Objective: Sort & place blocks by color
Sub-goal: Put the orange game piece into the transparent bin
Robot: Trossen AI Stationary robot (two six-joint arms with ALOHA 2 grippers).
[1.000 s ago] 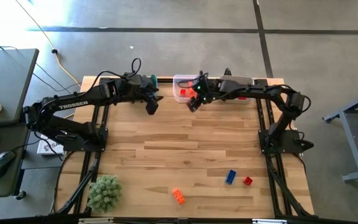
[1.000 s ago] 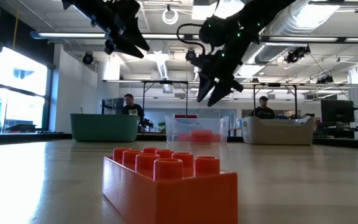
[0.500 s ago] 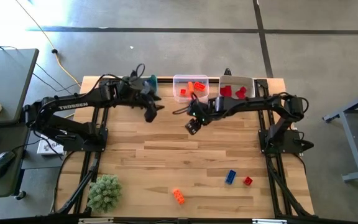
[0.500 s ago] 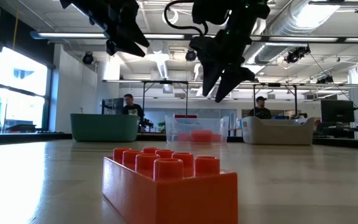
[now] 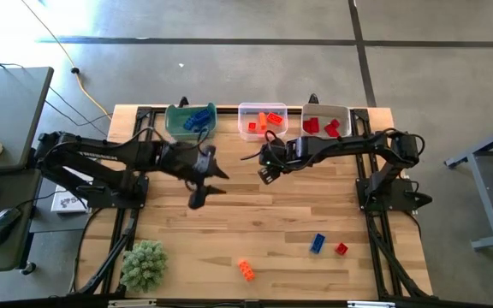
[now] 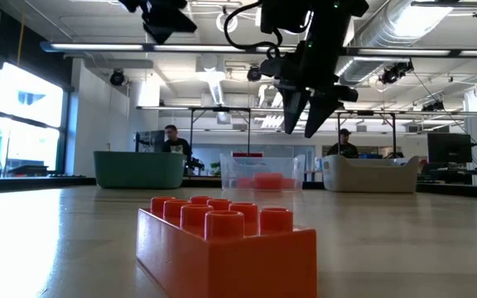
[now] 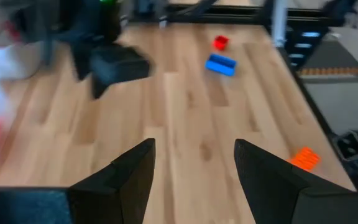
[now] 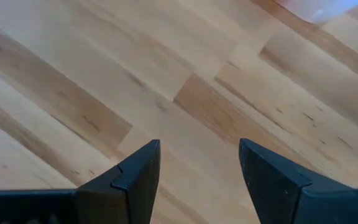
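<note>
Three loose blocks lie flat near the table's near edge: an orange block (image 5: 246,270) (image 6: 226,248), a blue block (image 5: 317,243) (image 7: 220,65) and a red block (image 5: 341,249) (image 7: 220,42). My left gripper (image 5: 199,198) (image 7: 194,162) hovers open and empty above the bare table, left of centre. My right gripper (image 5: 265,175) (image 8: 199,165) (image 6: 305,116) hangs open and empty above bare wood, on the near side of the clear bin (image 5: 262,122).
Three bins stand along the far edge: a green bin (image 5: 191,120) with blue blocks, the clear bin with orange ones, a pale bin (image 5: 325,125) with red ones. A fuzzy green clump (image 5: 144,263) sits at the near left corner. People stand in the room beyond the table.
My left gripper has swung from beside the green bin toward the near edge and the table's middle. My right gripper has drawn back from over the clear bin toward the near side. The blocks on the table have not moved.
</note>
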